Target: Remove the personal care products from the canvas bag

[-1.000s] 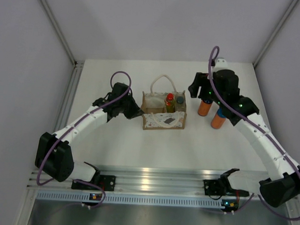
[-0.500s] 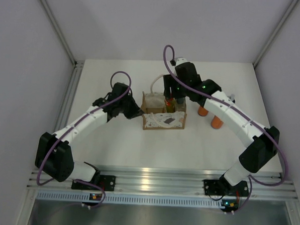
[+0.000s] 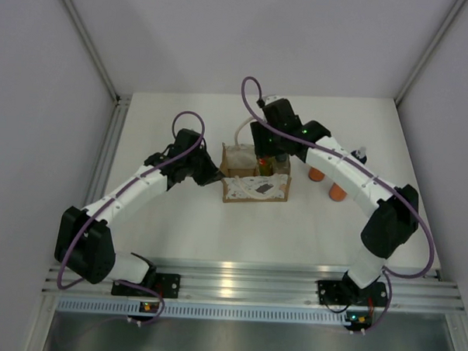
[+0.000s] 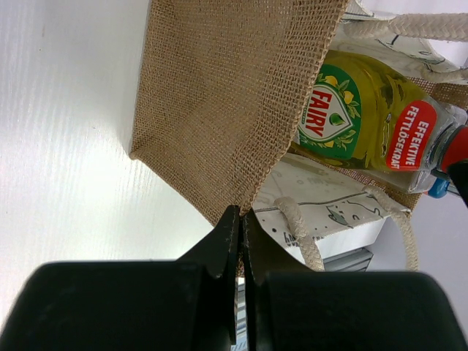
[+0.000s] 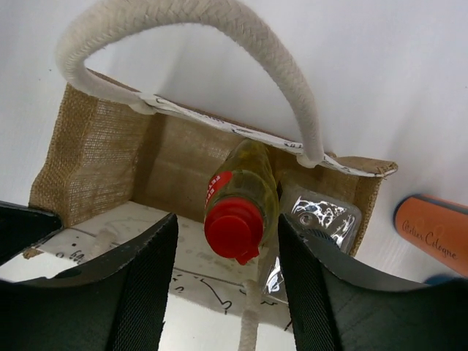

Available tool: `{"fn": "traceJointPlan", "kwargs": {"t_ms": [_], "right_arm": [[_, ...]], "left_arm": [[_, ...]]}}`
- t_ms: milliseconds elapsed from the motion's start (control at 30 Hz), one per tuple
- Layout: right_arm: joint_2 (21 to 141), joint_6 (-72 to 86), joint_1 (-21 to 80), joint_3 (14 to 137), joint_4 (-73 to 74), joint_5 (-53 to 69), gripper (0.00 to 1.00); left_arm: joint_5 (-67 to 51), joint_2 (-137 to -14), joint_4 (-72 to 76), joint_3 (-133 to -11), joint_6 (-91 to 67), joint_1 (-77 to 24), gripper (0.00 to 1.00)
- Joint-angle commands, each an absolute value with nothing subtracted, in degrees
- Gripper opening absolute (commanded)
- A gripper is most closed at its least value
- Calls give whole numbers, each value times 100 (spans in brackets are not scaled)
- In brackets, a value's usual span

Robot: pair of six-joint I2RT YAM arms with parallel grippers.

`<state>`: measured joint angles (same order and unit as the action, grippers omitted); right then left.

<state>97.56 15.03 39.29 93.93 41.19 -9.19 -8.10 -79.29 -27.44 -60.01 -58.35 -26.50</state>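
The canvas bag (image 3: 255, 176) stands on the table (image 3: 185, 220); inside are the yellow bottle (image 5: 241, 191), red-capped, and the clear bottle (image 5: 316, 216) just beside it. A rope handle (image 5: 219, 25) arches beyond them. Two orange bottles (image 3: 338, 192) stand right of bag. The right gripper (image 5: 227, 223) is wide open, fingers (image 5: 146, 292) either side of the cap, prob. not touching. The left gripper (image 4: 240, 234) is pinched on bag's edge. Both arms reach inward.

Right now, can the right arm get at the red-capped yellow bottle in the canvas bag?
Probably yes: its open fingers flank the red cap from above, and the rope handle arcs beyond it, not across.
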Motion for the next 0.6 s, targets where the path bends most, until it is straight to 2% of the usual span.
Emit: {"fn": "traceJointPlan", "kwargs": {"t_ms": [0, 400, 567], "right_arm": [[9843, 1459, 4052, 9668, 4175, -976, 54], [9853, 1450, 4052, 9659, 4175, -1072, 35], [9896, 1468, 4052, 9615, 4175, -1028, 35]], "left_arm": [[-712, -7849, -2646, -6029, -5766, -2602, 0], [-712, -7866, -2645, -6012, -5757, -2601, 0], [-703, -7849, -2654, -6003, -5757, -2593, 0]]}}
